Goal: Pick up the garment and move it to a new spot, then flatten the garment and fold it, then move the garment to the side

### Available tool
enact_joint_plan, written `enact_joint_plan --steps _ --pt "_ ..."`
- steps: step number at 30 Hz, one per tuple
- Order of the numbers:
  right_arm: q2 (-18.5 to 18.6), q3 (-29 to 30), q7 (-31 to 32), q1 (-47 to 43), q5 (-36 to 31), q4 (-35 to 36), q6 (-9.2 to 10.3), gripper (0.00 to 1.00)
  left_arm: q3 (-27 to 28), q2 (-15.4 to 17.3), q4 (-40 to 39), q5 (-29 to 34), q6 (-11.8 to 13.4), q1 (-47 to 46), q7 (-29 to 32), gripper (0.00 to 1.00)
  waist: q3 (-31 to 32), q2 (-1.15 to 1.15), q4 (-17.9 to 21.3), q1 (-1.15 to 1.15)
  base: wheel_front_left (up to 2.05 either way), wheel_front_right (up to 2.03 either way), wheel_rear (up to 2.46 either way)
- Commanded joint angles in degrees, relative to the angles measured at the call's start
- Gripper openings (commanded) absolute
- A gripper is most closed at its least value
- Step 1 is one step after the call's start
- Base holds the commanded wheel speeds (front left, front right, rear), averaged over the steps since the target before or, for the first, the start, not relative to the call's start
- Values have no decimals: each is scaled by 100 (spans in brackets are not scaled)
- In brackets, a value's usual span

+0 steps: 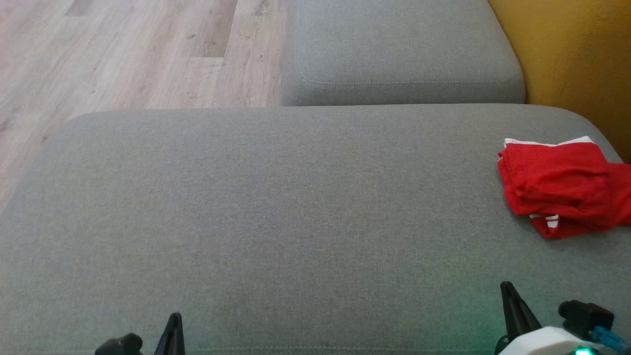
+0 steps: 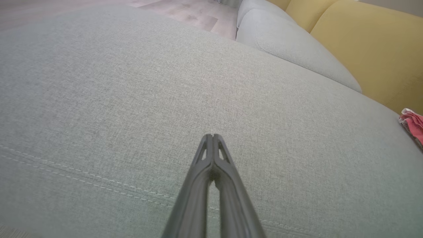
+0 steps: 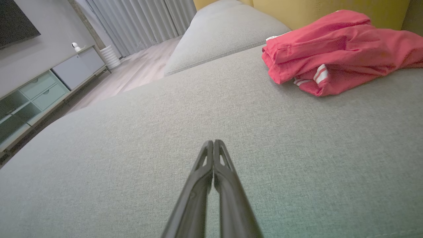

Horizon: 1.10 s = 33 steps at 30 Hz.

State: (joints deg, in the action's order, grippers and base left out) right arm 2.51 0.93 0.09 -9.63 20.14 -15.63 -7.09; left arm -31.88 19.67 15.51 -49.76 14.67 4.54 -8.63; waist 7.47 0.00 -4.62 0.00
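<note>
The garment (image 1: 559, 185) is a red piece with white stripes, folded into a compact bundle at the right edge of the grey sofa seat (image 1: 276, 217). In the right wrist view the garment (image 3: 333, 49) lies ahead and to the right, well apart from my right gripper (image 3: 213, 142), whose fingers are pressed together with nothing between them. Low at the right in the head view, the right gripper (image 1: 507, 286) hovers over the seat's near edge. My left gripper (image 1: 175, 315) sits low at the left, shut and empty (image 2: 212, 135); a sliver of the garment (image 2: 413, 125) shows far right.
A second grey cushion (image 1: 399, 54) lies beyond the seat. A yellow backrest (image 1: 577, 59) rises along the right side. Pale wooden floor (image 1: 123, 54) lies to the far left. A low cabinet (image 3: 49, 89) and curtains (image 3: 138, 23) stand across the room.
</note>
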Motion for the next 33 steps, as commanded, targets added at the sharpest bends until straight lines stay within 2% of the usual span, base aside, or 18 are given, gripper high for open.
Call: enact_joint_plan --steps 1,33 --pt "7 41 33 357 192 206 -7 0 216 16 -149 -114 -68 -347 24 0 -12 0 8 0 0 0 0" --pt "16 195 213 722 2290 195 -17 0 1269 -468 -149 -1375 -711 -562 444 0 -237 0 143 0 0 0 0"
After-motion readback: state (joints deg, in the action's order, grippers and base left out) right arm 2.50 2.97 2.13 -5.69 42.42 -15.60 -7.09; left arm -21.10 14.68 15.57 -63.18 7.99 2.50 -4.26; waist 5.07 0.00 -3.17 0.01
